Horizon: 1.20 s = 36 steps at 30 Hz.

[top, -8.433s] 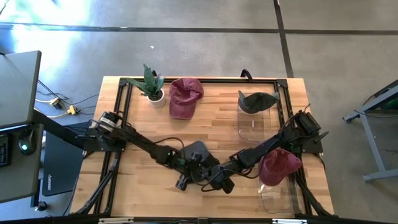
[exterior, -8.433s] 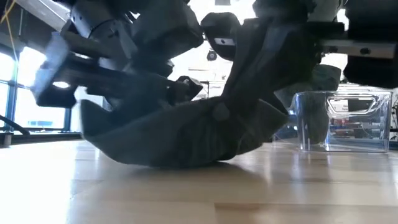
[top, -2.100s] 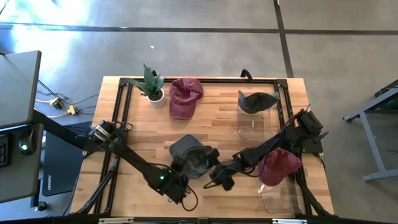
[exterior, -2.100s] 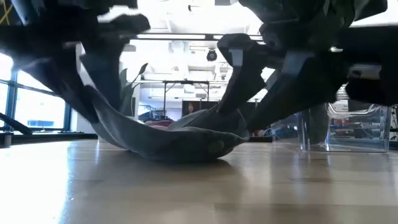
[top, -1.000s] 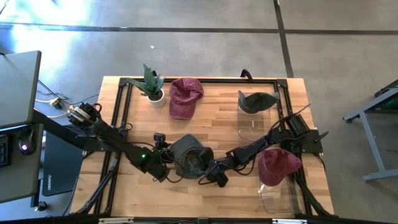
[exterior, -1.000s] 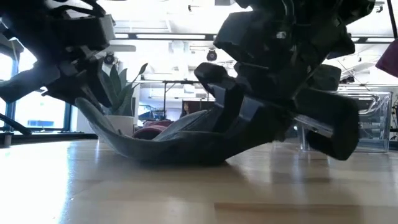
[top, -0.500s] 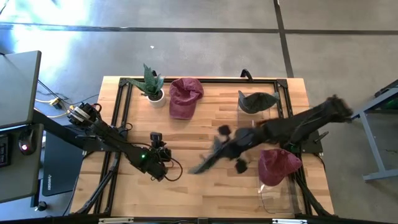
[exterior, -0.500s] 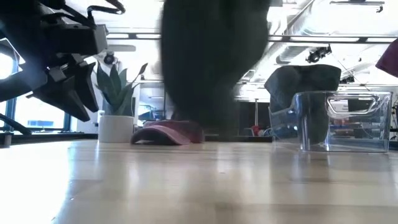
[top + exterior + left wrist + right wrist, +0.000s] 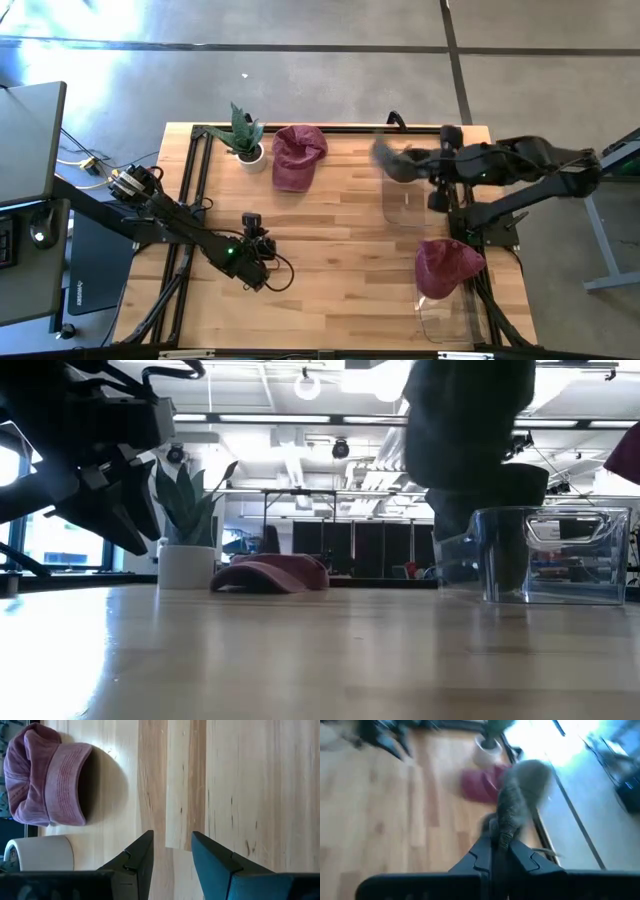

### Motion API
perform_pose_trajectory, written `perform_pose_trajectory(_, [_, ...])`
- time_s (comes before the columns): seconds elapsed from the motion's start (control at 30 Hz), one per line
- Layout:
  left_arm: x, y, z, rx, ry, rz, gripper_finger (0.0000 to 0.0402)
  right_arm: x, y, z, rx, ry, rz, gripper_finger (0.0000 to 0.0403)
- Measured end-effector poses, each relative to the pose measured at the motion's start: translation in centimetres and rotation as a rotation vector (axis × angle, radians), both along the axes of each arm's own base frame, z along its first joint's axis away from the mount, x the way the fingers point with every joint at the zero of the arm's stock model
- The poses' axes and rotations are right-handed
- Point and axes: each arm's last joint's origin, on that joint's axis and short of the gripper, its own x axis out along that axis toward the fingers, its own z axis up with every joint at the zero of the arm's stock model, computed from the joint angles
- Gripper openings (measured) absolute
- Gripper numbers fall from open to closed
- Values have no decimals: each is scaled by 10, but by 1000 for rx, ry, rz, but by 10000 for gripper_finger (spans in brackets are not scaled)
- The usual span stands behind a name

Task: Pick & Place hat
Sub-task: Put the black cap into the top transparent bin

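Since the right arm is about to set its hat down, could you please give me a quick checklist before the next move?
1. Right gripper shut on the grey fabric hat: ok.
2. Hat above the clear plastic bin at the table's far right: ok.
3. That bin free: not ok, a dark hat seems to sit there already.
4. Left gripper open, empty, away from the bin: ok.
5. Maroon hat and potted plant out of the way: ok.

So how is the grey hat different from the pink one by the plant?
The grey hat hangs in the air, pinched in the right end effector over the clear bin; the pink hat lies on the table, untouched. The grey one dangles crumpled, while the pink one keeps its rounded shape. Both are soft fabric hats.
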Motion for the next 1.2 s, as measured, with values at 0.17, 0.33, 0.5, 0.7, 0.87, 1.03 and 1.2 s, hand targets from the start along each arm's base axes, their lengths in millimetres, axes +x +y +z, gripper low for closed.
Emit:
perform_pose_trajectory(0.17, [1,-1,0,-10,-14,-1,127,-13,-10,-16,40,45,-77,26])
perform_pose_trajectory(0.33, [1,-1,0,-10,-15,-1,127,-12,-12,-38,94,105,-29,26])
perform_pose_trajectory(0.5, [2,-1,0,-12,-18,-1,127,-13,-14,-39,30,113,-53,21])
perform_pose_trajectory(0.7, [4,-2,0,-15,-27,-19,127,-17,-14,-31,22,97,-52,24])
perform_pose_trajectory(0.87, [4,-3,1,-20,-35,-19,127,-19,-16,-50,-14,218,-115,21])
perform_pose_trajectory(1.03, [5,-3,1,-25,-42,-19,127,-20,-17,-54,-61,223,-131,23])
perform_pose_trajectory(1.2, [5,-3,1,-25,-42,-19,127,-13,-14,-75,-55,318,8,24])
